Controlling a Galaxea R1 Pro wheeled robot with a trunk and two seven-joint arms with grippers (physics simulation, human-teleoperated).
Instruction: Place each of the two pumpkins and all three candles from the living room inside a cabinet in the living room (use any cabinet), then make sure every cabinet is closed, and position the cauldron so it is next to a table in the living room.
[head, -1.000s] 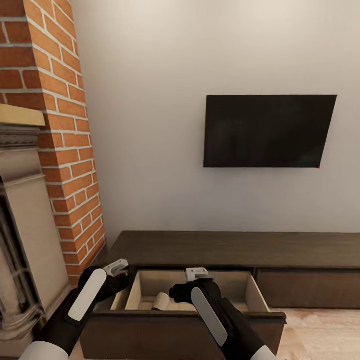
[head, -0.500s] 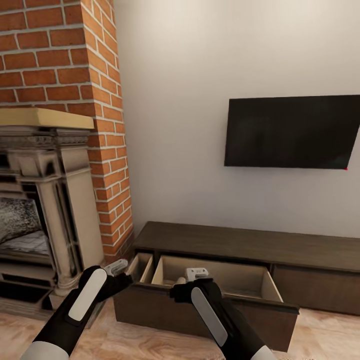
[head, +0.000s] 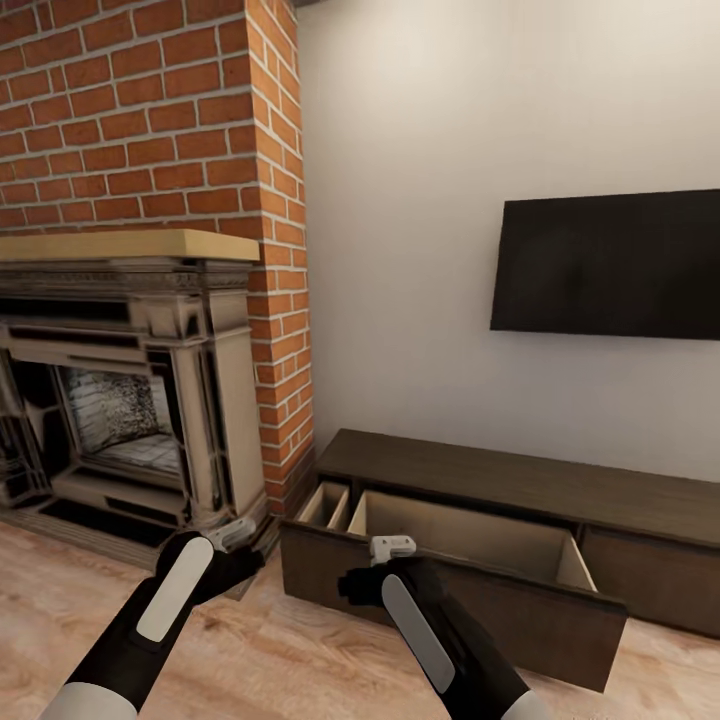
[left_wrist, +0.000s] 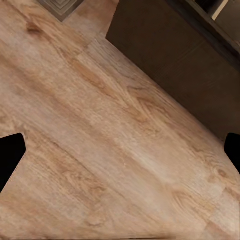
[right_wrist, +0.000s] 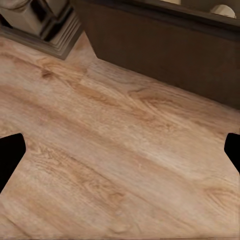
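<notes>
Cabinet (head: 520, 480) low at right of the head view, drawer (head: 455, 585) pulled out. Probably stiff, light on runners; best pushed shut flat on its handleless front. Left hand (head: 236, 535) and right hand (head: 392, 548) released, grasping nothing.

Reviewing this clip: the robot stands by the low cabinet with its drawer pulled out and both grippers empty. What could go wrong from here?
1. The cabinet has its drawer standing open; if the robot moves on and forgets it, the close-every-cabinet step fails.
2. The open drawer front juts over the floor close to the right gripper and left gripper; a turn of the base could knock an arm against it.
3. The fireplace surround stands close on the left, so a swing that way may clip it.
</notes>
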